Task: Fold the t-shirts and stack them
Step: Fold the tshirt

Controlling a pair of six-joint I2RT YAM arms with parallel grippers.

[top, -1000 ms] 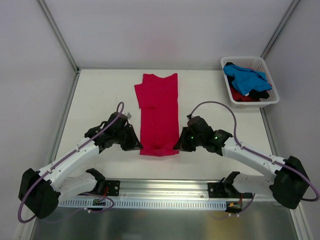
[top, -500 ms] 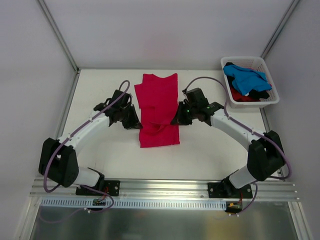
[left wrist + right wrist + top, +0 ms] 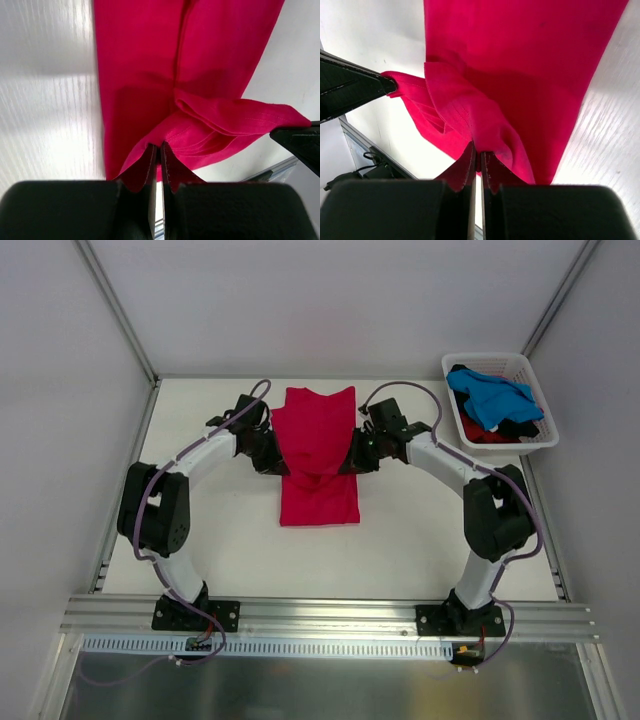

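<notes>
- Pinching hem corners of the crimson t-shirt, the left claw and right claw each clamp cloth; the shirt lies centrally on the bench, nearer its far edge.
- Soft, light and limp, it sags between grips; corners suit holding.

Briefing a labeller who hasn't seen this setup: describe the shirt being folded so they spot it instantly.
On the white table, look at the middle. The crimson t-shirt lies there as a long strip, pinched at both edges by the left gripper and right gripper. Unlike the blue t-shirt heaped in the white basket, it lies outside it.
</notes>
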